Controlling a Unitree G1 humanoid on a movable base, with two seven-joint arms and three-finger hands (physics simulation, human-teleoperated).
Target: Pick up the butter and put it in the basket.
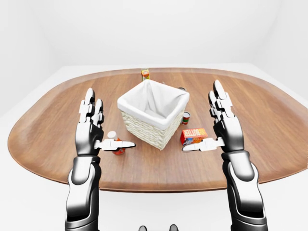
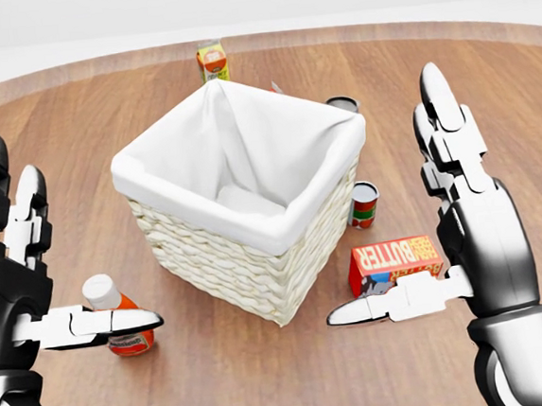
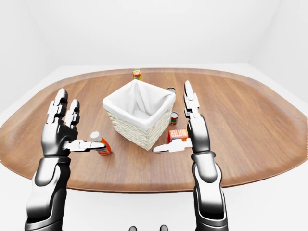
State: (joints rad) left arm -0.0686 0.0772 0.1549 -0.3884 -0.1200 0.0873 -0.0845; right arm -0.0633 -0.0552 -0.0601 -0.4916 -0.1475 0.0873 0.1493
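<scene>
The right hand (image 2: 462,215) stands raised and spread, its fingers pointing up and its thumb reaching toward the view's left, holding nothing; in the head view the thumb tip crosses the lower edge of the butter (image 2: 395,261), so whether it touches the box or merely passes before it cannot be told. The butter is a red box with whitish lettering, lying on the wooden table (image 1: 269,120) just beside the right-hand lower wall of the basket (image 2: 209,256), which is woven, lined with white cloth, and set cornerwise near the table's middle. The left hand (image 2: 16,273) is likewise open, fingers up, thumb stretched toward the right, and empty; its thumb covers the middle of a small bottle (image 2: 109,307) with a white cap and an orange-red body, so only the cap and the bottom of that bottle show. A small can (image 2: 363,203) with a red and green label stands between the basket and the butter's upper side, partly screened by the basket's corner. Another can (image 2: 343,104) peeps over the basket's right rim, only its top showing. A little carton (image 2: 212,61), yellow and orange, stands past the basket near the table's upper edge; its print is too small to read. A small corner of something shows just above the basket's upper rim, too hidden to name. In the eye views both forearms run off the bottom edge.
</scene>
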